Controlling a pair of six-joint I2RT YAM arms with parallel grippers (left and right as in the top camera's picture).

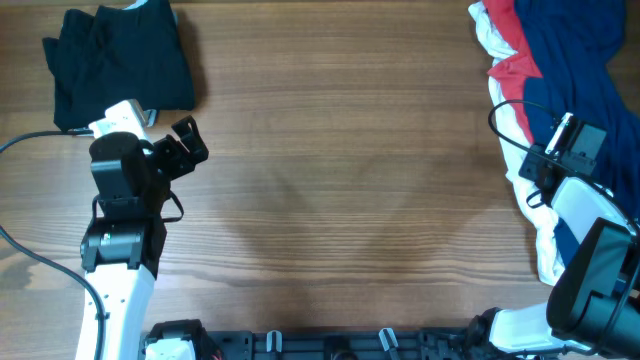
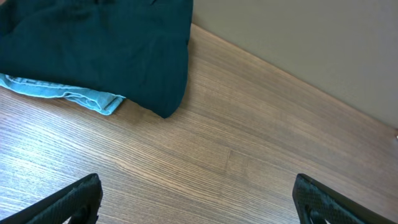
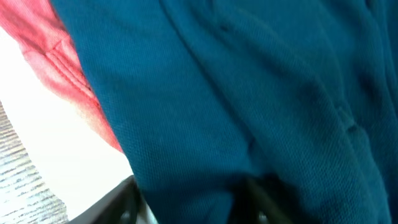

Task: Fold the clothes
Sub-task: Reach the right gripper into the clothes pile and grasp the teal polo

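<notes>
The clothes lie in two heaps. A deep-blue shirt (image 1: 580, 60) sits crumpled at the far right over a red-and-white garment (image 1: 510, 70). My right gripper (image 1: 578, 138) is down in the shirt. In the right wrist view the blue shirt (image 3: 249, 81) fills the frame and bulges between the fingers of the right gripper (image 3: 189, 202), which is closing on a fold of it. A folded black garment (image 1: 120, 60) rests at the far left. My left gripper (image 1: 190, 140) hovers just in front of it, open and holding nothing, and in its own view the left gripper (image 2: 198, 202) spans bare wood.
A pale blue fabric edge (image 2: 74, 96) sticks out under the dark garment (image 2: 93, 50). The wooden table (image 1: 340, 200) stretches between the two arms. A black cable (image 1: 20, 140) runs along the left edge. A white part of the garment (image 3: 43, 143) lies left of my right fingers.
</notes>
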